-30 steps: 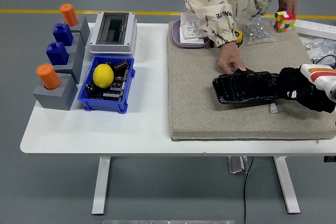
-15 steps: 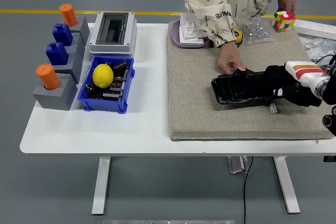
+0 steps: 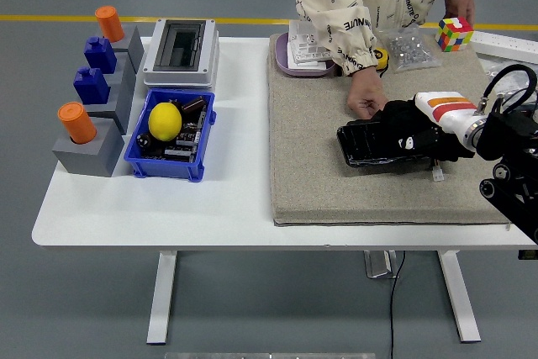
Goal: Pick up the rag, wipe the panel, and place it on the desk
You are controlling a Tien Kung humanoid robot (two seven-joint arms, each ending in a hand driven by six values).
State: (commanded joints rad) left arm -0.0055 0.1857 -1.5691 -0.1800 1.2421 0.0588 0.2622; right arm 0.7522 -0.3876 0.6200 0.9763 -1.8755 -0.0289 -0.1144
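Over on the right side of the desk now, pressing the right hand down onto the black panel, mid-mat. Looks like the wiping stroke itself, judging by the flat, low contact. No telling whether that hand is spread or closed: black on black, everything merged. Same trouble with the rag: presumably trapped between hand and panel, but not separable from either in this view.

Steadying help from across the desk: a person's hand pinning the panel's far left corner, most likely to stop it sliding under the push. Resting all of it on the beige mat for the same reason, probably: grip and padding.

Around the work: a Rubik's cube under the person's other hand at the far right, a clear bag of small parts just left of it, a purple tray at the mat's far left corner. Well apart on the left: a blue bin with a lemon, a grey enclosure, grey blocks with orange and blue pegs.

In the way: mainly the person's hand, close to the wiping path. Also a small white connector just beside the panel's near edge. Plenty of bare mat in front for setting the rag down.
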